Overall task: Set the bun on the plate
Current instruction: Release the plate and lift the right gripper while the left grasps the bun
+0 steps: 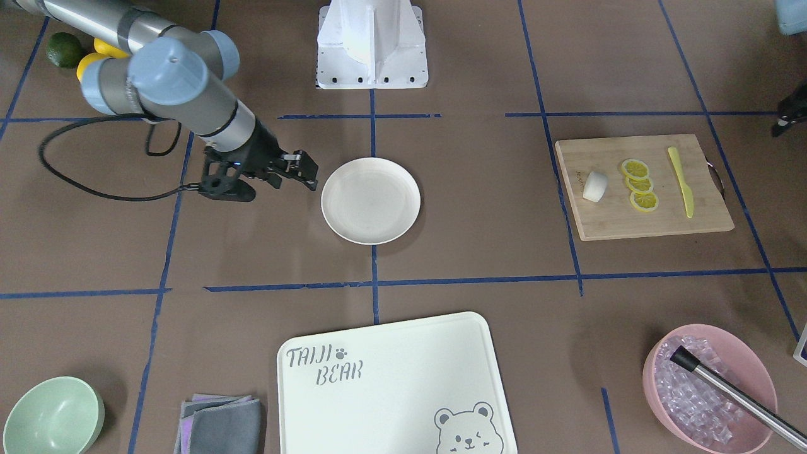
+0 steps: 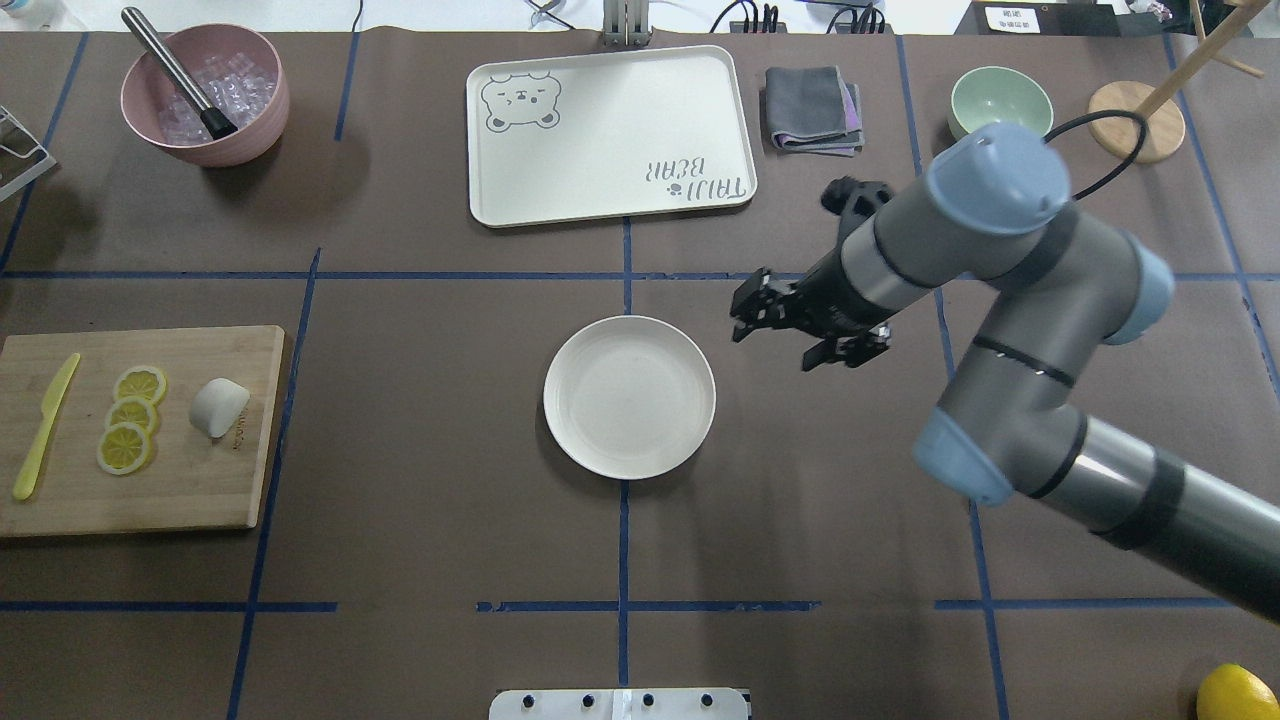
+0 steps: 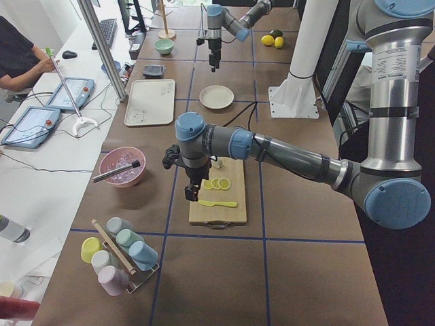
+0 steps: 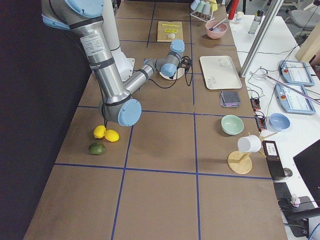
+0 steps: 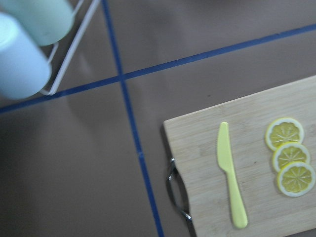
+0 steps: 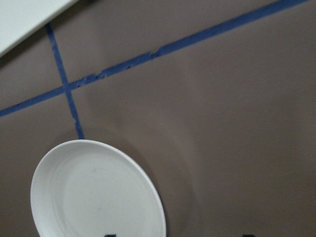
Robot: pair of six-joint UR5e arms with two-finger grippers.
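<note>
The bun (image 1: 595, 186) (image 2: 219, 407), a small white lump, lies on a wooden cutting board (image 1: 643, 221) beside three lemon slices (image 1: 640, 184). Mid-table sits the cream plate (image 1: 371, 200) (image 2: 629, 397) (image 6: 94, 197) with nothing on it. My right gripper (image 1: 302, 176) (image 2: 770, 335) hovers just beside the plate's rim, open and holding nothing. In the exterior left view my left gripper (image 3: 190, 195) hangs over the board's handle end near the yellow knife (image 5: 231, 175). I cannot tell whether it is open or shut.
A "TAIJI BEAR" tray (image 1: 391, 384), a folded grey cloth (image 1: 220, 422) and a green bowl (image 1: 50, 416) line the operators' side. A pink bowl of ice (image 1: 709, 384) holds a metal tool. Lemons and an avocado (image 1: 63, 50) sit behind the right arm. A cup rack (image 5: 29, 49) stands beyond the board.
</note>
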